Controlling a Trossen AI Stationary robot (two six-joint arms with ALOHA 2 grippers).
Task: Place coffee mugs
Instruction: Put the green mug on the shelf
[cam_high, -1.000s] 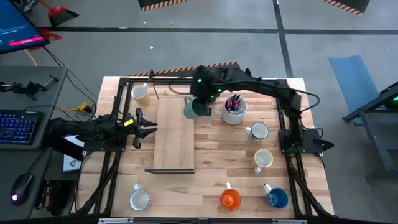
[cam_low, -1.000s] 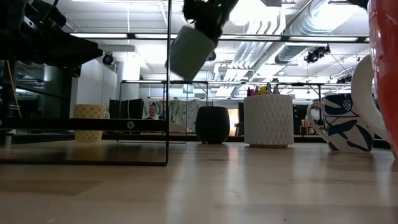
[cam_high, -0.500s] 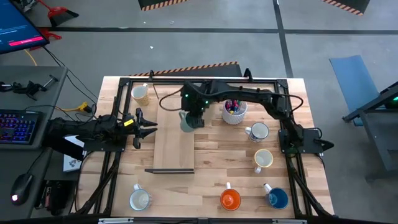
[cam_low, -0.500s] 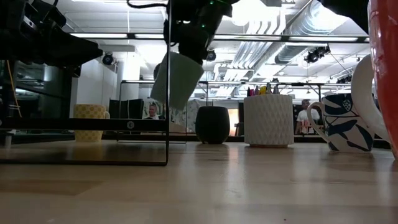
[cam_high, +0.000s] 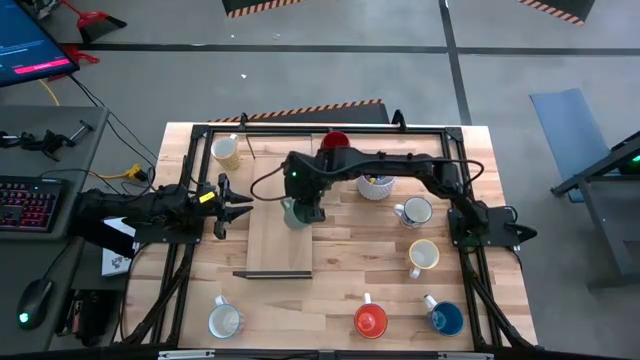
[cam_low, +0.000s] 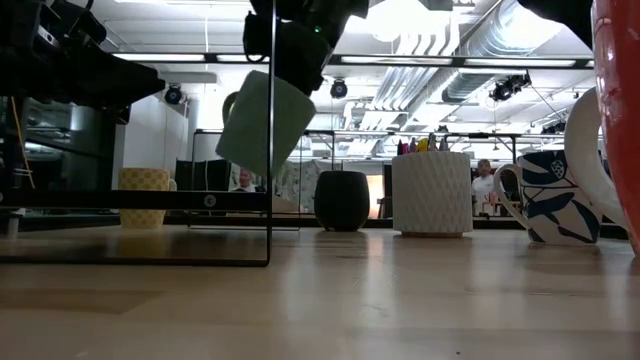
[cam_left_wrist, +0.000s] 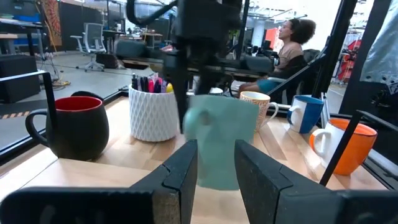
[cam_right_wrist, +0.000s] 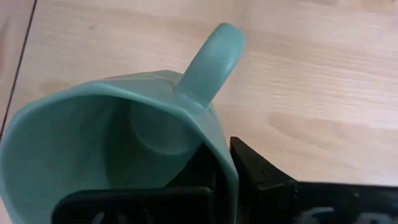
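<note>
The right gripper (cam_high: 304, 208), near the frame's centre in the high view, is clamped on the rim of a teal mug (cam_high: 293, 213), one finger inside and one outside. In the low view the teal mug (cam_low: 262, 122) hangs tilted, clear of the table, above the wooden board (cam_high: 281, 216). The left gripper (cam_high: 243, 206) waits just off the board's left edge, fingers a little apart and empty.

Eight mugs show from above: the teal one, a dark red mug (cam_high: 335, 142) at upper centre, a cream mug (cam_high: 226, 151) at upper left, a white mug (cam_high: 415, 211) and another cream mug (cam_high: 422, 256) at right, then a white mug (cam_high: 224, 321), an orange mug (cam_high: 370, 320) and a blue mug (cam_high: 445, 318) along the bottom. One cup of pens (cam_high: 376, 184) stands partly under the right arm.

The board is bare below the teal mug, and the table (cam_high: 340, 290) around its lower end lies open.
</note>
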